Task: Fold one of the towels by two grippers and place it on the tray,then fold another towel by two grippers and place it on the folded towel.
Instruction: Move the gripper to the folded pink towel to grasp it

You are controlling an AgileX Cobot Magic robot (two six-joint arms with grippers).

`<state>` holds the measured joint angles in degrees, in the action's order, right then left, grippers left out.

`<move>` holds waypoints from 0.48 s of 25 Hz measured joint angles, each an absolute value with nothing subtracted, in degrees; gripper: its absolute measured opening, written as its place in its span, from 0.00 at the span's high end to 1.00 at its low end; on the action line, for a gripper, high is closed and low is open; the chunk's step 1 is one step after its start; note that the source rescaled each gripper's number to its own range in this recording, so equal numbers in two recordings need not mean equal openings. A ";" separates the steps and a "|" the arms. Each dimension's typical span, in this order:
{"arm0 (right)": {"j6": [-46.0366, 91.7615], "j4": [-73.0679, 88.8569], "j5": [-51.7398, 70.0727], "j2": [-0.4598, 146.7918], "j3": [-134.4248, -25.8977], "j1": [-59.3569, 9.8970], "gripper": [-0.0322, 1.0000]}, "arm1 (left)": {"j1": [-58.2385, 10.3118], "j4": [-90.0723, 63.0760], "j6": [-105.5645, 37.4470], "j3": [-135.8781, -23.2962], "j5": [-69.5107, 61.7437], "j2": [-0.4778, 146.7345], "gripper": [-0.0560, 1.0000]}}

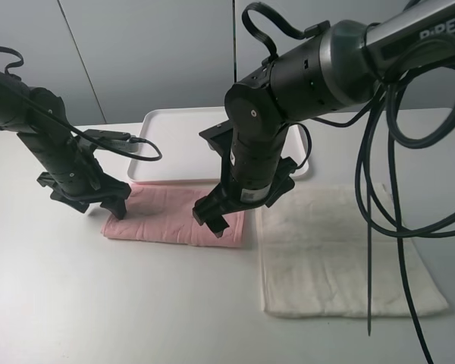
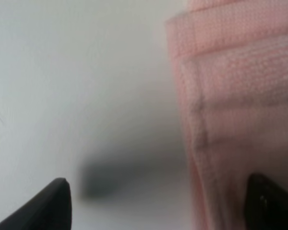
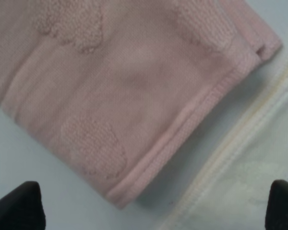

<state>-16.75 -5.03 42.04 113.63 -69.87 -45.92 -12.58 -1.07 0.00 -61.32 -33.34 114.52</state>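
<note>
Pink towel (image 1: 174,216) folded, on desk (image 1: 61,303) just beside tray (image 1: 182,125) | left gripper (image 1: 102,208), right gripper (image 1: 214,221) both spread, empty, over its 2 ends | advice: pinch both layers at each end, lift level.

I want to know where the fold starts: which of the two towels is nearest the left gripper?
The pale pink towel, in front of the tray; the left gripper stands open over its left end. The cream-white towel lies farther right.
</note>
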 joint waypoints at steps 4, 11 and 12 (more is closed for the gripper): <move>-16.50 -5.03 42.14 113.63 -69.87 -45.92 0.01 | -12.58 0.32 1.08 -61.32 -33.34 114.52 0.07; -16.26 -4.76 42.14 113.63 -69.87 -45.92 0.01 | -12.08 0.45 1.75 -61.44 -33.25 114.82 0.07; -16.26 -4.76 42.14 113.63 -69.87 -45.92 0.01 | -12.08 0.45 2.10 -61.44 -33.25 115.09 0.07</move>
<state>-16.26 -4.76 42.14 113.63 -69.87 -45.92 -12.08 0.45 2.10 -61.44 -33.25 115.09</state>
